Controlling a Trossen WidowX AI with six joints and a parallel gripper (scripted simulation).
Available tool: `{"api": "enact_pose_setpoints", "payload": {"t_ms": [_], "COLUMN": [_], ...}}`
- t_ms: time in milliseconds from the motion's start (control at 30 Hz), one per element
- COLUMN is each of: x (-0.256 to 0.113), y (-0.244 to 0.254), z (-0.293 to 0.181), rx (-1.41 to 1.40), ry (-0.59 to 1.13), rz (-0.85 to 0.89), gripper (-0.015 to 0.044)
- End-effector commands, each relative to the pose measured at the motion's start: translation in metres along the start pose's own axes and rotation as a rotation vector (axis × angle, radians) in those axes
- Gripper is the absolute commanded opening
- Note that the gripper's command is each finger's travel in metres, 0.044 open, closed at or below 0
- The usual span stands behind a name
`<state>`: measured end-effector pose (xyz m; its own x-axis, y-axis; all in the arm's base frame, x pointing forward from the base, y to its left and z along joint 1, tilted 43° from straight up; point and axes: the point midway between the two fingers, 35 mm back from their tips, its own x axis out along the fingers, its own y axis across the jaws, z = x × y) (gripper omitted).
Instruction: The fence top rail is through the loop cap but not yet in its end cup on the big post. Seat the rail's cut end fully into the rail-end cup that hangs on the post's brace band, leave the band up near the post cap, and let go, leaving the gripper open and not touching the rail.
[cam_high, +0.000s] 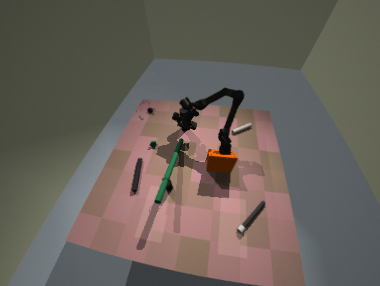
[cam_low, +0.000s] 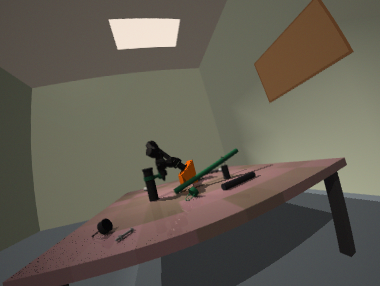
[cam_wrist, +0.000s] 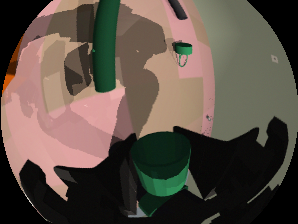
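Observation:
The black post (cam_low: 152, 188) stands upright with a green band (cam_low: 148, 177) near its cap. My gripper (cam_high: 184, 125) (cam_low: 162, 176) (cam_wrist: 154, 133) is shut on the green rail-end cup (cam_wrist: 161, 172), beside the post; the cup's open mouth shows in the wrist view. The green rail (cam_high: 172, 166) (cam_low: 210, 169) (cam_wrist: 106, 45) slopes, one end high and the cut end low, short of the cup with a gap between. A small black post (cam_high: 169, 186) (cam_low: 225, 172) stands by the rail; its loop cap is too small to make out. The big post is mostly hidden in the top view.
A small green fitting (cam_high: 153, 144) (cam_low: 193, 191) (cam_wrist: 183, 48) and a black rod (cam_high: 137, 175) (cam_low: 238, 180) lie near the rail. A black round part (cam_high: 150, 110) (cam_low: 104, 226), a white-tipped dark rod (cam_high: 252, 216) and a white rod (cam_high: 242, 129) lie farther off. The arm's base is orange (cam_high: 222, 161).

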<state>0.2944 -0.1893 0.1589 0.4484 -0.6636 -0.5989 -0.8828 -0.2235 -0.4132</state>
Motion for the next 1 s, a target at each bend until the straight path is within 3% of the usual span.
{"api": "enact_pose_setpoints", "payload": {"t_ms": [0,233,733,967], "x": [0.0,-0.01,-0.03,-0.045], "y": [0.0,-0.007,-0.019,-0.03], "z": [0.0,0.014,0.039,0.075], "rx": [0.001,0.007,0.018,0.441], "ry": [0.0,-0.004,-0.008,-0.023], "rz": [0.0,0.005,0.004,0.048], "gripper": [0.0263,0.044,0.044,0.044]}}
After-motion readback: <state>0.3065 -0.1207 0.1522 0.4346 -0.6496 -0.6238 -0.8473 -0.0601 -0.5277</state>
